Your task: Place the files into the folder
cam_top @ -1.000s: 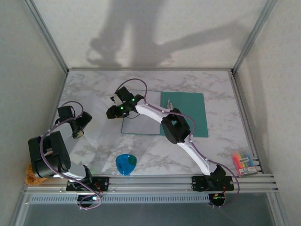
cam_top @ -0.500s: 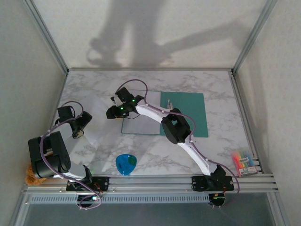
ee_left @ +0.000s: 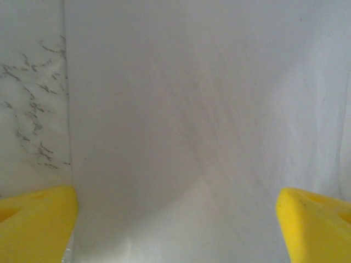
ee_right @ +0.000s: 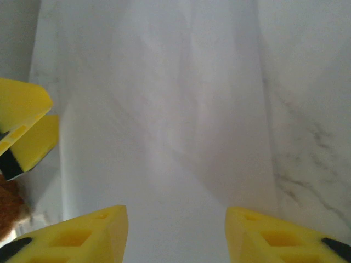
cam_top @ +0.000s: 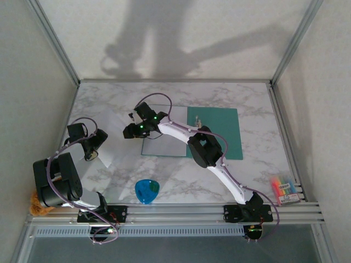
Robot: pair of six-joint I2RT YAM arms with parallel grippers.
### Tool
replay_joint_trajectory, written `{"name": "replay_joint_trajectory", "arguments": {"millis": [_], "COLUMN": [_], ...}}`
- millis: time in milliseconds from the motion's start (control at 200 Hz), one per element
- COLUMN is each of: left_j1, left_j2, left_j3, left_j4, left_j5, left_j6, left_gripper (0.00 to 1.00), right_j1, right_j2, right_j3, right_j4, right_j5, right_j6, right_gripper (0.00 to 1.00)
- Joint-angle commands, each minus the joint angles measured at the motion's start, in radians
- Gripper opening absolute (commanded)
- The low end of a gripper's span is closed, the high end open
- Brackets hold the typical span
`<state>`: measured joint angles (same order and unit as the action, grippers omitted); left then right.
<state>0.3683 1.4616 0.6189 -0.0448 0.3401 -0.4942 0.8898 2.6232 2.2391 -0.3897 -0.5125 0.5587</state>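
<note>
Nudged slightly toward the folder (cam_top: 215, 131), my left hand (cam_top: 91, 153) hovers spread over the files (cam_top: 112, 139), which lie just left of that folder. My right hand (cam_top: 128, 132) is spread too. I judge this the pickup step: next I need to pinch a sheet's edge.

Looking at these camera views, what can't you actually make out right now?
Sheet count: in the left wrist view the paper is blurred, plain white; one sheet or several, cannot tell.
Left gripper: its fingers are mostly cut off by the bottom edge; whether they touch the paper, cannot tell.
Folder: in the top view the right arm covers part of its pale half.
Brown thing: top view, mostly behind the left arm.
</note>
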Motion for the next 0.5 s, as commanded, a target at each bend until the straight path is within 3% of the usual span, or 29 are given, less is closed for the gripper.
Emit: {"name": "replay_joint_trajectory", "arguments": {"millis": [0,496], "left_j1": [-0.023,-0.022], "left_j2": [0.026,0.011], "left_j3": [-0.024,-0.031], "left_j4": [0.031,0.012], "left_j5": [0.089,0.082], "left_j6": [-0.025,-0.034], "left_gripper": [0.91,0.83], "right_j1": [0.09,0.092], "right_j2": [0.017,0.004], "right_j3": [-0.066,-0.088], "right_j4": [-0.048,-0.025], "right_j5": [-0.104,-0.119], "right_j6": [0.067,0.089], "right_gripper": [0.5,0.49]}}
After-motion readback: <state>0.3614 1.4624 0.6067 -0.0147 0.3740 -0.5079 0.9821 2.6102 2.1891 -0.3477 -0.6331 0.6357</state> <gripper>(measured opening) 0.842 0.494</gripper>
